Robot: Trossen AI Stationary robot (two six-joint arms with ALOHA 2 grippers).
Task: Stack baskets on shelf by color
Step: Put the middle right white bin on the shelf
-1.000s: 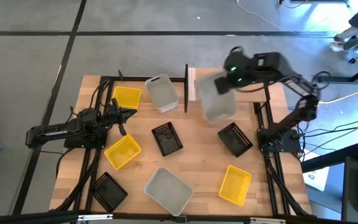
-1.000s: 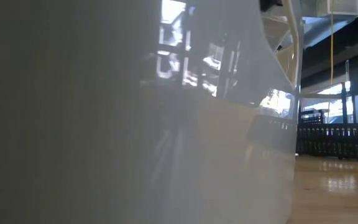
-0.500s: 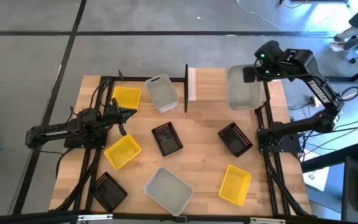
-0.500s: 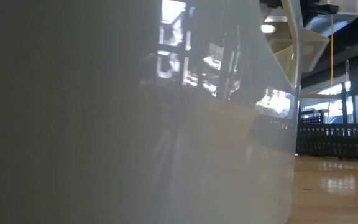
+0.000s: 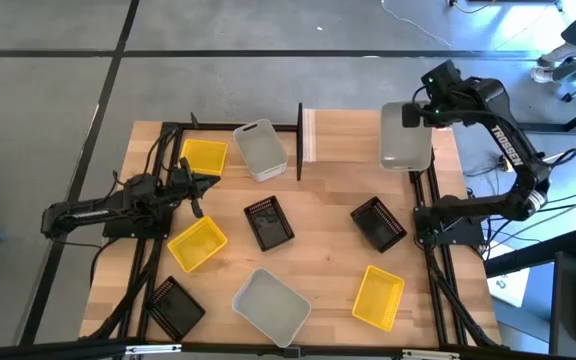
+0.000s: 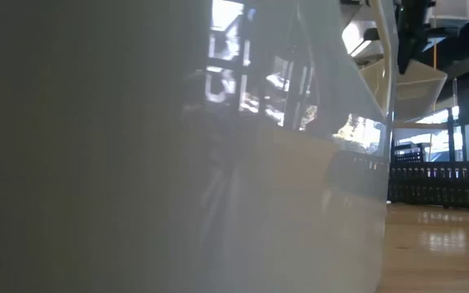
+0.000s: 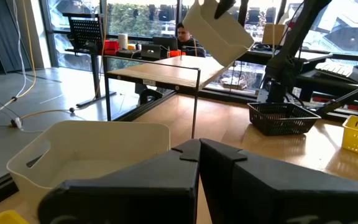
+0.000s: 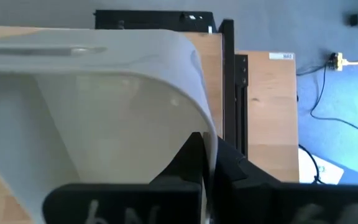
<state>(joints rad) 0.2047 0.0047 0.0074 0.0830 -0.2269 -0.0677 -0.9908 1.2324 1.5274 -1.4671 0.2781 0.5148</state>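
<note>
My right gripper is shut on a whitish basket, held in the air over the right end of the shelf, a light plank between thin black posts. The left wrist view shows this basket tilted above the plank. My left gripper rests shut at the table's left, between two yellow baskets. A second whitish basket stands left of the shelf post. Three black baskets, a yellow one and a third whitish one sit on the table. My right gripper pinches the top rim of the whitish basket's long right wall, one finger inside the basket and one outside. The fingers come from above. The basket is lifted clear and hangs tilted below the gripper, over the shelf plank.
The whitish basket at the near edge fills most of the low view. Black frame rails run along both table sides. A person sits at a desk in the room behind. Bare wood lies in the table's middle.
My right gripper has carried the whitish basket from over the table in front of the shelf toward the far right corner, and it now hangs over the shelf's right end. The basket has turned from a slanted lie to lengthwise near-to-far. The left arm has kept still.
</note>
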